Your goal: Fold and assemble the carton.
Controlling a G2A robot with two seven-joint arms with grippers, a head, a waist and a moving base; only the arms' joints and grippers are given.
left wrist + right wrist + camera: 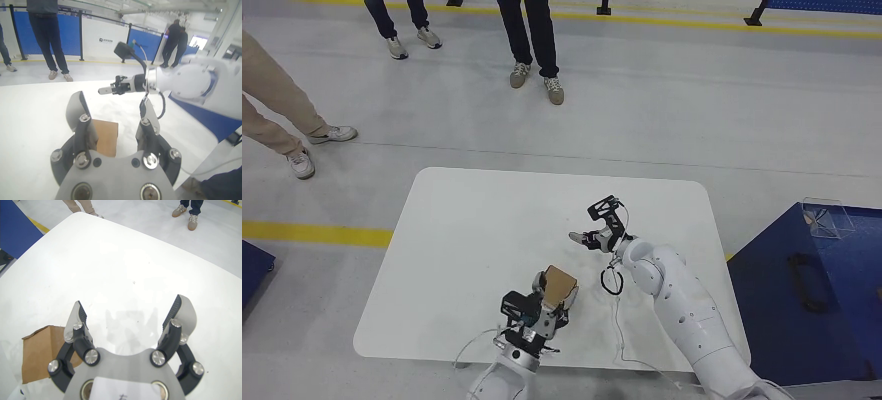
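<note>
Carton point(560, 285): plain brown cardboard, no visible print, sitting on the white table point(472, 230) close to the robot-side edge, roughly mid-width. From the top it reads as a small blocky shape, lighter upper face and darker side, so partly folded rather than flat.

In the right wrist view the carton point(41, 351) shows a broad brown panel with one straight crease running down it and an uneven, ragged far edge. In the left wrist view the carton point(106, 136) shows a clean rectangular face with sharp corners.

Left gripper point(540, 300) is right at the carton, on its robot side. Left wrist view: gripper point(113, 98) jaws spread wide, carton low between them and hard up against one finger point(83, 113). Can't tell if it actually touches. The other finger is well off it.

Right gripper point(584, 238) is further out over the table, apart from the carton. Its own wrist view shows the gripper point(130, 304) with jaws wide apart, bare table between them.
</note>
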